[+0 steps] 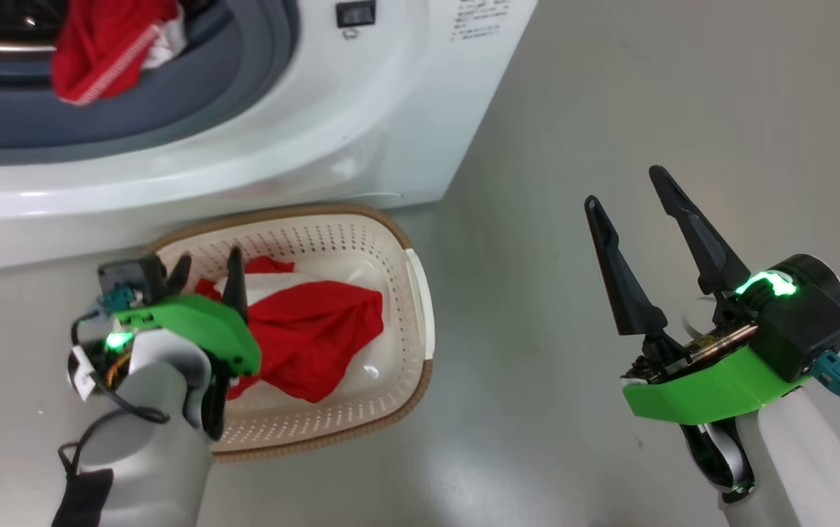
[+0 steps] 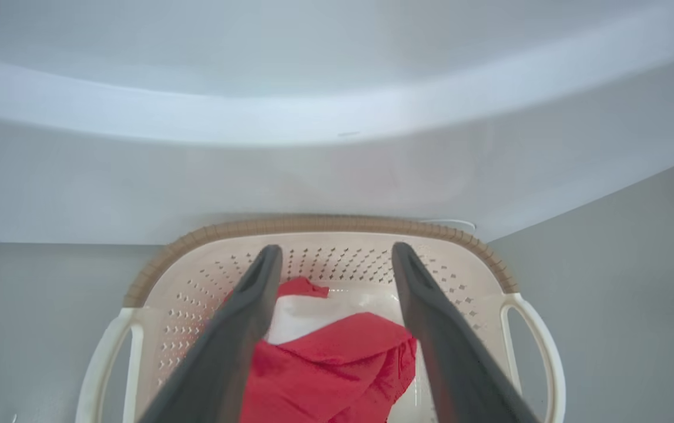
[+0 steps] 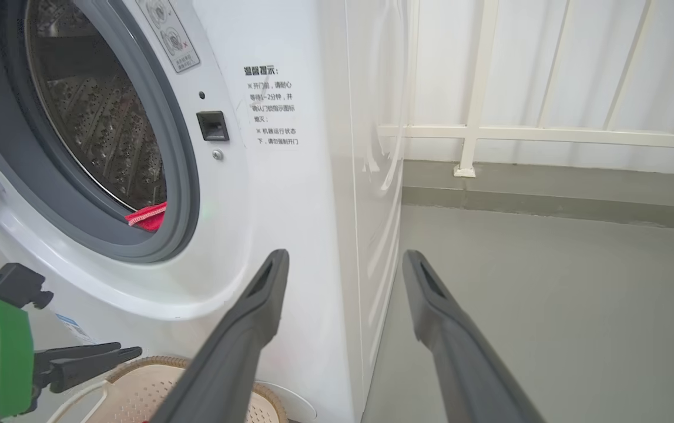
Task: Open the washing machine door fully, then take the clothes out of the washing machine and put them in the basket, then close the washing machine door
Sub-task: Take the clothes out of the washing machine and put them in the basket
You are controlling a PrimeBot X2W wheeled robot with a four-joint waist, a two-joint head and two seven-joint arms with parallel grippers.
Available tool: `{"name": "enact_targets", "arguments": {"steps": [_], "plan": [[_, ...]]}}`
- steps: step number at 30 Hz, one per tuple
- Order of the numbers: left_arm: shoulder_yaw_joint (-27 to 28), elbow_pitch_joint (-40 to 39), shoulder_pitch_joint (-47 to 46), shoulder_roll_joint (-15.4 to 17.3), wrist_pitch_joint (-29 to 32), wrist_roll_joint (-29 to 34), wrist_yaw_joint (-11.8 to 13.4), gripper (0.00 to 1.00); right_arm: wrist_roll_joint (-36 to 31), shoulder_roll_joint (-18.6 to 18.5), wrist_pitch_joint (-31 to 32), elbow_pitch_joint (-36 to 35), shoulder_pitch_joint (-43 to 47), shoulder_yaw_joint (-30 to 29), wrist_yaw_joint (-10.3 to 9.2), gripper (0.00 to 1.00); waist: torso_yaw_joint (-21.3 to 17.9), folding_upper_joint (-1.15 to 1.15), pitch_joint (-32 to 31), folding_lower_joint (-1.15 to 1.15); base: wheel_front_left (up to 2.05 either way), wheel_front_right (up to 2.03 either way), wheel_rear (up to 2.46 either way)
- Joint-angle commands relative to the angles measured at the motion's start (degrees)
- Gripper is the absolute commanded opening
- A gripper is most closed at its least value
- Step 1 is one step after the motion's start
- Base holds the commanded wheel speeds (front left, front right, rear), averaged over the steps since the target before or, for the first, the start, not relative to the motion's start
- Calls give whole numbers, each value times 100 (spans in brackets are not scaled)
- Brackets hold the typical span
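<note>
**Mara:** Where do the robot's hands stand?

**Teo:** The left gripper (image 1: 209, 258) hangs over the small cream perforated plastic basket with the brown woven-look rim (image 1: 390, 223). Its dark fingers are spread wide and hold nothing. A bright red soft garment with a white part (image 1: 317, 329) lies in the basket under them. The right gripper (image 1: 625, 187) is well off to the right above the grey floor (image 1: 610, 88), just as wide and empty.

**Mara:** So the job is only partly done?

**Teo:** It looks that way. Another red garment with thin white striped trim (image 1: 105, 51) is draped at the lip of the big white front-loading washing machine (image 1: 361, 132), on its grey rubber ring (image 1: 244, 66), at the far left.

**Mara:** What could go wrong?

**Teo:** The left fingers are close to the cloth, so one could snag a fold as the arm lifts and drag the garment back over the rim. The basket looks light and stands just in front of the machine, so a brush from the forearm might shove it. And the draped garment could slide to the floor, or get pinched if the door were shut early.
</note>
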Motion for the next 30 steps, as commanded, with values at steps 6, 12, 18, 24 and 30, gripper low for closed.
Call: {"name": "enact_targets", "arguments": {"steps": [6,12,18,24,30], "plan": [[327,-1178,639,130,-74,40,59,100,-96,-121,-36,-24,99,118,35,100,256,0,-478,0,0,0,0],[604,-2069,1170,128,-74,58,17,100,-102,-222,-36,57,165,97,35,100,357,0,-827,0,0,0,0],[771,-3010,1757,126,-75,226,-19,100,-70,-199,-36,220,300,28,35,100,403,0,-1213,0,0,0,0],[916,-3841,2309,124,-75,366,-57,100,-62,-146,-36,372,476,-27,35,100,408,0,-1606,0,0,0,0],[1022,-4514,2755,137,-75,602,-58,100,-58,-143,-36,449,606,-47,35,100,384,0,-1875,0,0,0,0]]}}
